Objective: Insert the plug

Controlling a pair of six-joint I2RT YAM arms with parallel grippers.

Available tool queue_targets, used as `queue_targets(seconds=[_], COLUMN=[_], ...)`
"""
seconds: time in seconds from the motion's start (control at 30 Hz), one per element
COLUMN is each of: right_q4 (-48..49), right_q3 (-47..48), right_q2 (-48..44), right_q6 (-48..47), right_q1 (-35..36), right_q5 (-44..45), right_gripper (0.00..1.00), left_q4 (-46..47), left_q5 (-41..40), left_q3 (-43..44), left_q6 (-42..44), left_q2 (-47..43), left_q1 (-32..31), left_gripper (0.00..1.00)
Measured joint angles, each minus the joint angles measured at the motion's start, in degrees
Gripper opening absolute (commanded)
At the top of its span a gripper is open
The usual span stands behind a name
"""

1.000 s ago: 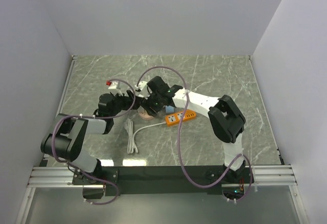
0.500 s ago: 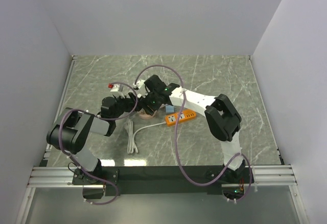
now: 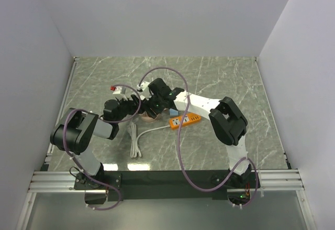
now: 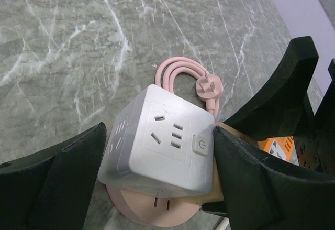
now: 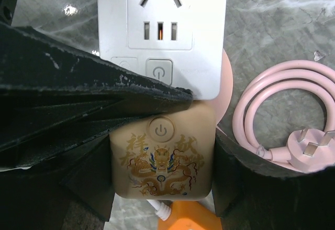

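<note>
The pink plug (image 4: 209, 88) lies flat on the grey marble table (image 3: 225, 78), its three metal pins facing up, at the end of a pink cord (image 4: 175, 67) folded into a loop. In the left wrist view it sits in the upper middle, just beyond a white socket cube (image 4: 159, 141); in the right wrist view it is at the lower right. The white socket cube stands on a round pink base (image 4: 152, 209). Touching its right side is a beige socket cube (image 5: 162, 156) printed with a gold dragon.

The right gripper (image 5: 175, 135) is clamped on the beige socket cube. The left gripper (image 4: 157, 172) has its fingers spread wide on either side of the white socket cube; whether they press it cannot be told. An orange power strip (image 3: 184, 120) lies right of centre, and a white cable (image 3: 136, 141) below.
</note>
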Motion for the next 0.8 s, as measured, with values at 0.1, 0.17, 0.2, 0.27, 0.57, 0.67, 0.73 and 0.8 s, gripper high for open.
queue_targets(seconds=[0.1,0.17,0.2,0.27,0.57,0.67,0.73,0.8], right_q4=[1.6,2.9,3.8,6.1,11.7,12.5,13.4,14.8], right_q3=[-1.0,-1.9,-2.4,-3.9,-7.5,-8.1,-8.9,-10.1], right_q2=[0.2,0.2,0.1,-0.3,-3.5,-4.0,-4.4,-5.1], right_q6=[0.6,1.0,1.2,1.8,3.4,4.2,4.6,5.1], right_q1=[0.1,0.1,0.1,0.1,0.5,0.8,1.0,1.3], right_q5=[0.0,0.0,0.0,0.0,1.6,2.7,3.4,4.5], right_gripper=[0.00,0.00,0.00,0.00,0.00,0.08,0.24,0.41], left_q4=[0.3,0.3,0.3,0.2,-1.0,-1.9,-2.4,-3.7], left_q5=[0.0,-0.1,-0.1,-0.2,-0.5,-0.5,-0.5,-0.7], left_q3=[0.0,0.1,0.1,0.3,1.0,1.5,1.8,2.3], left_q6=[0.0,0.0,0.0,0.0,0.4,0.5,0.5,0.6], left_q2=[0.3,0.3,0.3,0.3,0.2,0.2,0.2,-0.2], left_q1=[0.1,0.3,0.4,0.5,0.5,0.5,0.5,0.4], left_gripper=[0.88,0.88,0.88,0.88,0.89,0.89,0.89,0.89])
